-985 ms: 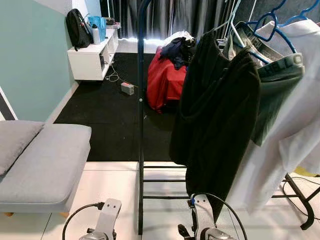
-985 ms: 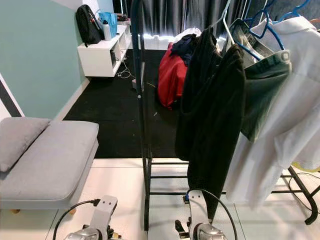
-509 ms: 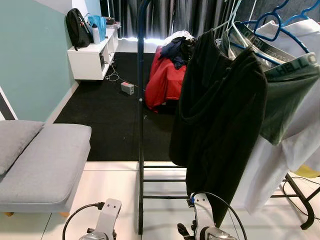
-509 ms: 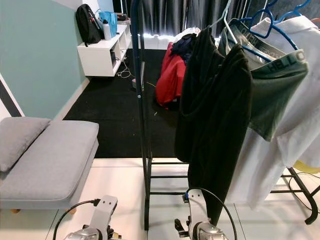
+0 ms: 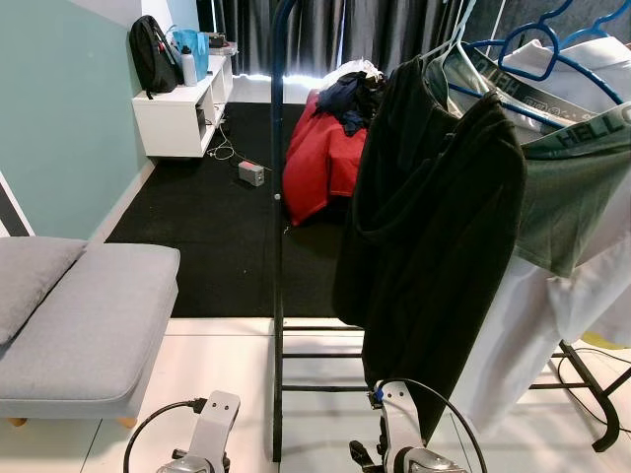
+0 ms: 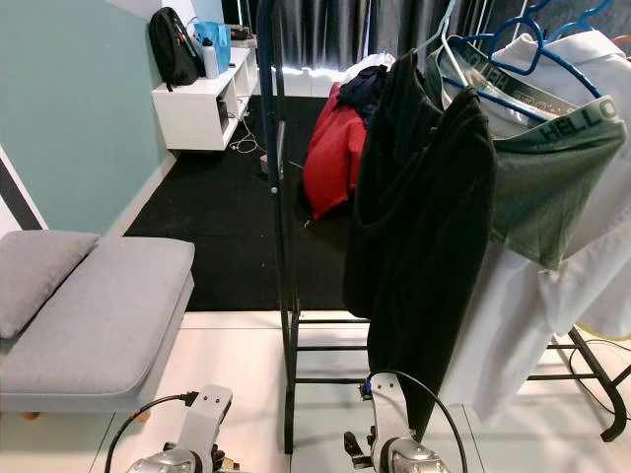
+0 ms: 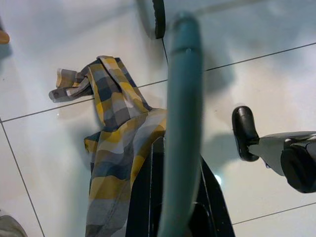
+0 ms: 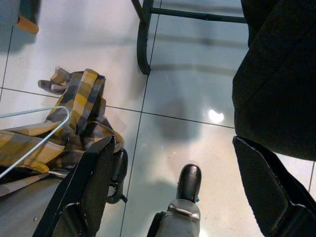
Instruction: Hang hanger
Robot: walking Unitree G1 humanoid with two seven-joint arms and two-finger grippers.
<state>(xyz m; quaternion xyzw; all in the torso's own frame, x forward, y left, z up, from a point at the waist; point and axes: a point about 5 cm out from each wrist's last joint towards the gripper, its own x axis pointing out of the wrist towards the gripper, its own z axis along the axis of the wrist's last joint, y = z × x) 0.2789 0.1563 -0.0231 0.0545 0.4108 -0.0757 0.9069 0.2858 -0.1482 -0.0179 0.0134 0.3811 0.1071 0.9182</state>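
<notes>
Facing rack (image 5: 277,296), white-tile floor (image 8: 187,118)

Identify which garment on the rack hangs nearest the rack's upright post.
The black garment: it hangs closest to the dark upright post, ahead of the green one and the white one.

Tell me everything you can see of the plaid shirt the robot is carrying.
The plaid shirt is yellow, grey and dark blue checked cloth, soft and crumpled. It hangs low over the white tiled floor, one sleeve or corner flopping out sideways. It drapes from a pale blue-green hanger at the left claw. From the right wrist, the hanger's thin arm crosses the bunched cloth.
</notes>
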